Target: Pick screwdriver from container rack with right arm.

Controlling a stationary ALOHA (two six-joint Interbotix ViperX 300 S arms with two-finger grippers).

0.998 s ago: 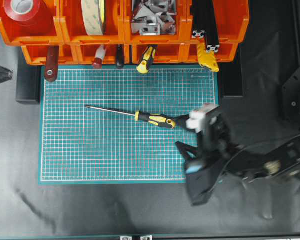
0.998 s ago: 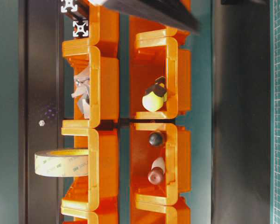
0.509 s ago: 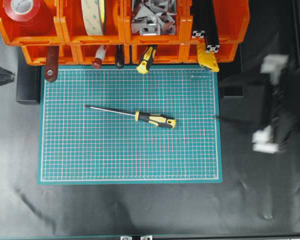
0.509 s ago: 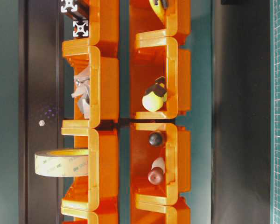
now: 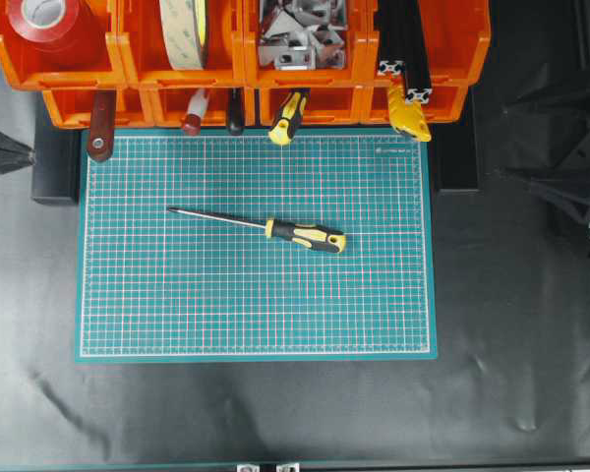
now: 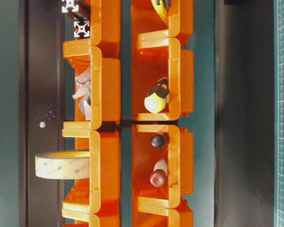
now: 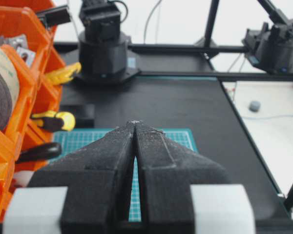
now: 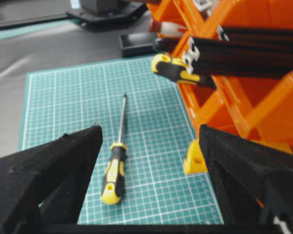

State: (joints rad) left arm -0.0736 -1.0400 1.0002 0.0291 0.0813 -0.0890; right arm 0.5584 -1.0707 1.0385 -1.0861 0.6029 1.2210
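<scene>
Overhead, I see the long yellow-and-black-handled screwdriver (image 5: 261,225) lying free on the green gridded cutting mat (image 5: 256,324), well apart from the black two-fingered right gripper (image 5: 511,141) near the right edge. My right wrist camera adds that its jaws are spread wide, the screwdriver below and between them, untouched. The two-tier orange plastic bin rack (image 5: 236,74) holds a smaller yellow-and-black-handled tool (image 5: 288,116). The black left gripper (image 7: 135,127) has its jaws pressed together.
</scene>
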